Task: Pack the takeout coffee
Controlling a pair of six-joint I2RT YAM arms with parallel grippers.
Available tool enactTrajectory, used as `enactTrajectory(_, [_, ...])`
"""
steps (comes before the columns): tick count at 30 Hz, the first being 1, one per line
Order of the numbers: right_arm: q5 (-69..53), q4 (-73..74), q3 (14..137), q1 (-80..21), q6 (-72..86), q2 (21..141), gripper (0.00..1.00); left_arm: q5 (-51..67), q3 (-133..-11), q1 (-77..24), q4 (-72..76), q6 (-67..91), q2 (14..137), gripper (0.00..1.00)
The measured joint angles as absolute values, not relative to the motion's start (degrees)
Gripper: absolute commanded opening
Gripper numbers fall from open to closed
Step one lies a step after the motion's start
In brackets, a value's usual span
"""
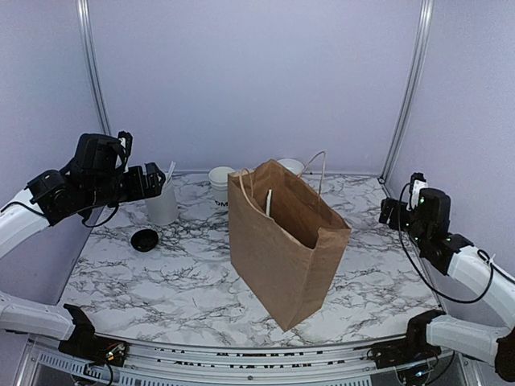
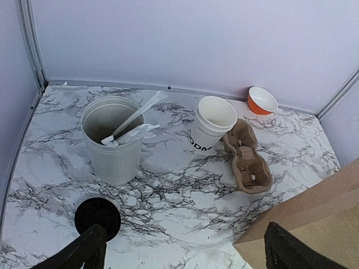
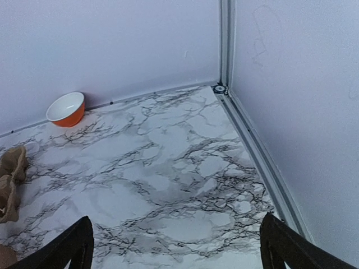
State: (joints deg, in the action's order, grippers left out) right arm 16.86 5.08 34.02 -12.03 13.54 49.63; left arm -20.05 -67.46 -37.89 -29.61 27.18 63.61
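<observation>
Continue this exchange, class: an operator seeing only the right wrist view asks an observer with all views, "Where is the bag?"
Observer: A brown paper bag stands upright in the middle of the table, its mouth open.
Operator: Any cup out there?
Observer: A lidless white cup stands beside the cardboard carrier.
Operator: Any lid?
Observer: A black lid lies flat, nearer the arms than the utensil holder.

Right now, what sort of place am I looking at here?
Most likely a lab test cell staged as a takeout counter: a marble-pattern table boxed in by plain lilac walls, with a brown paper bag and a cardboard cup carrier laid out as props.
</observation>
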Motion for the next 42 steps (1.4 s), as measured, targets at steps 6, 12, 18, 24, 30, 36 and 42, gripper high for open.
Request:
enactTrajectory(6, [16.34,-13.54,16.62,-2.66,11.62,49.60,1.00,-20.58,-52.10,-34.28,-20.27,28.10,56.90,0.99])
enactTrajectory(12, [16.12,-33.69,10.26,5.06,9.96,63.51,1.00,-21.69,-40.53,-30.41,-11.62,25.96,54.13,0.99])
enactTrajectory(18, [14.28,-50.63,9.72,5.17,7.42,74.52,1.00,-22.87,-28.36,-27.55,-1.32,21.93,48.93,0.99])
enactTrajectory(24, [10.04,-67.13,9.37,5.13,5.28,82.67,1.00,-23.22,-24.82,-23.94,5.52,19.84,49.80,0.99])
enactTrajectory(30, [8.19,-80.29,7.92,1.91,0.86,90.30,0.98,-23.57,-22.28,-19.70,9.91,18.74,52.90,0.99])
enactTrajectory(36, [9.30,-80.03,9.78,-1.85,-3.14,91.37,1.00,-26.24,-20.27,-16.82,11.77,17.28,53.71,0.99])
enactTrajectory(42, [10.74,-79.20,11.00,-2.24,-4.47,91.50,1.00,-28.49,-18.90,-11.99,17.37,14.92,53.89,0.99])
